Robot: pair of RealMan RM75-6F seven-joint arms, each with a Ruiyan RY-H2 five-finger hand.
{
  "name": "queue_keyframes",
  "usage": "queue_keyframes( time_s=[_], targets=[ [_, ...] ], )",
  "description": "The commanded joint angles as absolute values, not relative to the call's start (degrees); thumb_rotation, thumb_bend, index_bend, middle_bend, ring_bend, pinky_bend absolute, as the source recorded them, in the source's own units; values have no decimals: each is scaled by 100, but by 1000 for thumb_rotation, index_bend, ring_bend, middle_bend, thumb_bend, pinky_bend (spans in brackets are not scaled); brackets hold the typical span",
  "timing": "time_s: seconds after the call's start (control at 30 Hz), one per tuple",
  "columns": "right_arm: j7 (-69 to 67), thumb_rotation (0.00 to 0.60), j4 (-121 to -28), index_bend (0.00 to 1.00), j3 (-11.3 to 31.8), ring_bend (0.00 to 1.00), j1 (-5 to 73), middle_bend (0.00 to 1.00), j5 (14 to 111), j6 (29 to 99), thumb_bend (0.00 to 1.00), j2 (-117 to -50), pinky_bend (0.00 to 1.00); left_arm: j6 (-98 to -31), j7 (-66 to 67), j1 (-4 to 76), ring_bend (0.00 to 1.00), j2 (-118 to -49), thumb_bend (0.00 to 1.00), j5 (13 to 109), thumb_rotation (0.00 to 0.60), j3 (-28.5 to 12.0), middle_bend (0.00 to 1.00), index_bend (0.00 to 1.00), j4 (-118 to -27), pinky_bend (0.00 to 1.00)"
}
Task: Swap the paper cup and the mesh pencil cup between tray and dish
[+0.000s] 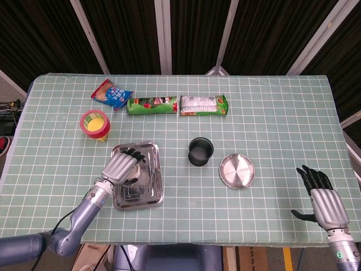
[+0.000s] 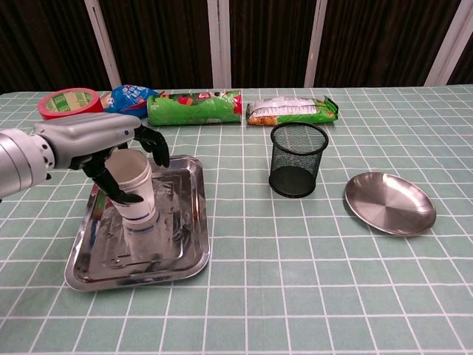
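Now over the tray (image 2: 188, 244): left hand (image 2: 100, 144) wrapped about the paper cup (image 2: 137, 194), fingers (image 2: 151, 140) curled over the rim on the far side, thumb across the near wall, cup upright on the tray floor, though impossible to tell whether the grip presses tight. In the head view, same left hand (image 1: 120, 166) covering most of the paper cup, tray (image 1: 151, 189) showing around it. Right of that hand, well apart, mesh pencil cup (image 2: 297, 159) upright on the tabletop (image 2: 310, 296); farther right again, steel dish (image 2: 389, 203) bare, just beside the pencil cup but not touching. Beyond the left hand, toward the far edge: red tape roll (image 2: 68, 102), blue snack bag (image 2: 127, 98), green snack tube (image 2: 196, 107) lying on its side, and a green-ended wrapped packet (image 2: 292, 110). Right hand (image 1: 327, 204) seen only from the head camera, low at the near right corner, well away from the dish (image 1: 237, 170), fingers spread, holding nothing.
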State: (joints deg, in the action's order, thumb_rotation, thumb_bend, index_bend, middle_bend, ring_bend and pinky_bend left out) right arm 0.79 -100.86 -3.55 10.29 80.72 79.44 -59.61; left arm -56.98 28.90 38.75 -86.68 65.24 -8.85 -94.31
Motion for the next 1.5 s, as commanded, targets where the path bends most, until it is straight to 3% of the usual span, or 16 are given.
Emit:
queue_keyframes(
  time_s=[0.03,0.33,0.67,1.0,1.3,1.4,1.5],
  targets=[
    [68,600,-10101,18,-337,0,1011,0,8078,7930,0,-5960,0,-5739,2897,3884,265,-8654,410,6528,600,-881,359,399,-9402,419],
    [50,600,-10122,22,-247,0,974,0,8006,7802,0,-5957,0,-5811,2958,3985,306,-8627,444,6427,600,-965,415,443,-9537,444],
    [-11,600,-10090,23,-131,0,918,0,7950,7761,0,-5935,0,-5610,3298,4571,306,-8537,444,5903,600,-1530,397,444,-10500,441],
    [-113,600,-10050,27,-32,0,862,0,7914,7747,0,-5890,0,-5433,4501,5807,306,-9563,443,4081,600,-1691,378,444,-10109,437],
    [-297,600,-9972,30,41,0,822,0,7902,7720,0,-5835,0,-5464,4454,6242,303,-10262,436,3844,600,-1639,345,439,-9427,436],
    [-357,600,-9956,30,68,0,809,0,7912,7726,0,-5825,0,-5469,4393,6315,239,-10375,385,3826,600,-1636,276,406,-9271,399],
    [-400,600,-9937,30,62,0,801,0,7953,7700,0,-5793,0,-5496,4360,6364,89,-10415,276,3861,600,-1614,152,339,-9213,260]
  ],
)
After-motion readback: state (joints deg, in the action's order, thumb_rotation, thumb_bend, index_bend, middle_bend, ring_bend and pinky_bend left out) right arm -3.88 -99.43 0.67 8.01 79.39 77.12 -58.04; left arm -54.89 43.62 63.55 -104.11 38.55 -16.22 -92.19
